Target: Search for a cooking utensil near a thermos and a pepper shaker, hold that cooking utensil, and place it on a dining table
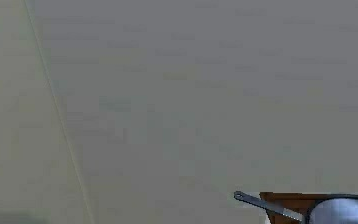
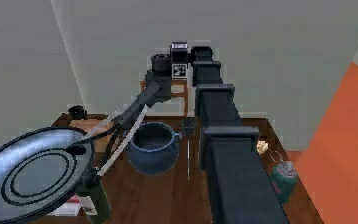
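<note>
Tool (image 2: 105,140) ends just beside the rim of the dark round pan (image 2: 35,178).

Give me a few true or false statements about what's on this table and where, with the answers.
1. A blue-grey pot stands on the wooden table. True.
2. The dark round pan lies at the arm side view's right. False: it lies at the lower left.
3. The wall at that view's right is orange. True.
4. The teal container stands left of the pot. False: it stands right of the arm, near the table's right edge.
</note>
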